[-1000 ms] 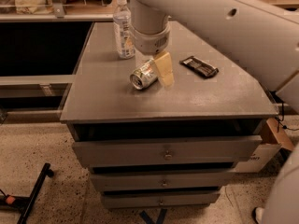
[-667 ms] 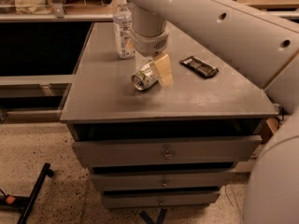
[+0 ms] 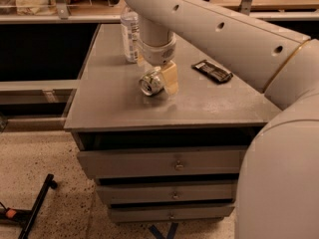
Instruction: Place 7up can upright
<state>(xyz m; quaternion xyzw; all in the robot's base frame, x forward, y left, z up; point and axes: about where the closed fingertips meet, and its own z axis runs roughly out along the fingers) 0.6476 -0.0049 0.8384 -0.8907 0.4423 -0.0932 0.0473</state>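
The grey table [image 3: 109, 98] carries a small silver-white aluminium 7up can [image 3: 151, 82] lying sideways near its middle, my tool [image 3: 162, 78] right against it; I cannot tell its grip. Light, thin-walled, slippery: I'd clamp mid-body, gently.

No legible text, even on 7up can [image 3: 150, 83] at gripper [image 3: 158, 78]

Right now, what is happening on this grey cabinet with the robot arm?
The robot's gripper is down at the small silver-white aluminium 7up can, which lies on its side on the grey cabinet top. It is not upright yet. A clear plastic water bottle stands behind, and a flat black packet lies nearby.
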